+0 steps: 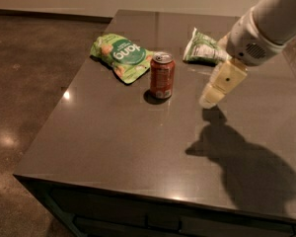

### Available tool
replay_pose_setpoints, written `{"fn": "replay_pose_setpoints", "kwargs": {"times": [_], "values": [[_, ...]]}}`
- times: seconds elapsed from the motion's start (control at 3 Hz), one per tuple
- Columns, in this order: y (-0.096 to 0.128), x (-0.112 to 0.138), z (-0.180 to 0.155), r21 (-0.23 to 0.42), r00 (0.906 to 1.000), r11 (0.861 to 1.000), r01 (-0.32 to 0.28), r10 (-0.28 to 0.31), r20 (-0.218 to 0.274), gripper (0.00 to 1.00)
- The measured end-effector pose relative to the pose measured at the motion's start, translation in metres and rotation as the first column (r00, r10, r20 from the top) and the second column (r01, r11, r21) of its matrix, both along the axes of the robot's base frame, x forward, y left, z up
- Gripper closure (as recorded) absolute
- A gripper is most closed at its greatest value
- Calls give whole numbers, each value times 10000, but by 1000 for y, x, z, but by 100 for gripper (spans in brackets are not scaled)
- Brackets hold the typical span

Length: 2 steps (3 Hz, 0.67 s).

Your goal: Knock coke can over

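Note:
The coke can (162, 75), red-orange with a silver top and pull tab, stands upright on the dark table (138, 147), left of centre. My gripper (209, 98) hangs from the white arm coming in from the upper right. Its cream fingers point down and left, a short way above the table, to the right of the can with a clear gap between them. Nothing is in the gripper.
A green snack bag (122, 56) lies just behind and left of the can. A second green bag (203, 48) lies at the back, partly behind my arm. The table's left and front edges drop to a brown floor (24, 83).

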State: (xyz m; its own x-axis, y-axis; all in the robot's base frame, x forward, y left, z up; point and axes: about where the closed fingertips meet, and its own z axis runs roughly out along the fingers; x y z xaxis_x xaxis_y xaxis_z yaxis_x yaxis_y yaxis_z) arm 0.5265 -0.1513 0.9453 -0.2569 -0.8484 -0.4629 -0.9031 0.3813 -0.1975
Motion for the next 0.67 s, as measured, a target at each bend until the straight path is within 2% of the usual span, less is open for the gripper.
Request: {"fn": "replay_pose_setpoints", "kwargs": {"times": [0.33, 0.67], "values": [[26, 29, -17, 848, 9998, 9962, 218, -217, -21, 0], [49, 50, -28, 1648, 9995, 9858, 312, -298, -110, 0]]}}
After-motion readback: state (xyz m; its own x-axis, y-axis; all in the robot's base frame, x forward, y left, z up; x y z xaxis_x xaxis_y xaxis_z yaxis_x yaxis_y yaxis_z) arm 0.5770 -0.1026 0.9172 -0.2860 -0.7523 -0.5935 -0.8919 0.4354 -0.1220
